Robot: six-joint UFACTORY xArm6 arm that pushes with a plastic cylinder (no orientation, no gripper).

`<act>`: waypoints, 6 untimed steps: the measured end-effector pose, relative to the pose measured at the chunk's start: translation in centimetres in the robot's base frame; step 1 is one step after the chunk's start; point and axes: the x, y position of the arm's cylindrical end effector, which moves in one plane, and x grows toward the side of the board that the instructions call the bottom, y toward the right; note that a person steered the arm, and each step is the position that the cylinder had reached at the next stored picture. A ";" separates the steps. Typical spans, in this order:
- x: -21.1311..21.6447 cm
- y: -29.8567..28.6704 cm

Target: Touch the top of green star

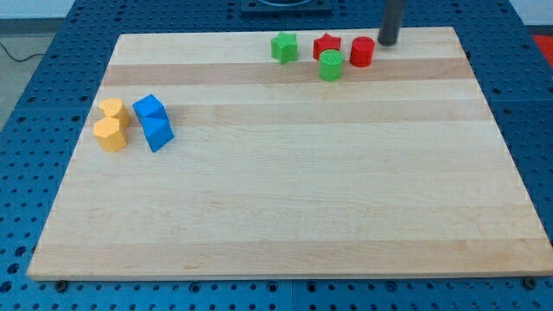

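Green star (283, 47) is the one you're after, and it sits way up near the view's top edge of the wooden board (285, 199), a bit left of the red and green cluster. Working from the near side: the whole bottom half of the board has nothing on it, then over at the view's left you've got two yellow blocks (111, 125) touching each other (shapes are hard to call) with two blue blocks (153, 122) just beside them on their right. None of that matters for this job. Further up, the green cylinder (330, 65) sits just below and between the red star (327, 45) and the red cylinder (362, 52). Your tip (386, 42) is at the far right of that row, just beside the red cylinder's upper right. No jaws on this rig, just the bare rod, so nothing is held. Here's the key bit: the green star lies to the view's left of your tip, with both red blocks in between. I'd guess you want to go around above them along the top edge, then come down onto the star's top side.
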 end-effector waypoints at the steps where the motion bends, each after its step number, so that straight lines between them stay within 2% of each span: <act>1: 1.5 -0.2; 4: 1.6 -5.2; 5: 0.0 -3.9; 6: -3.7 -4.9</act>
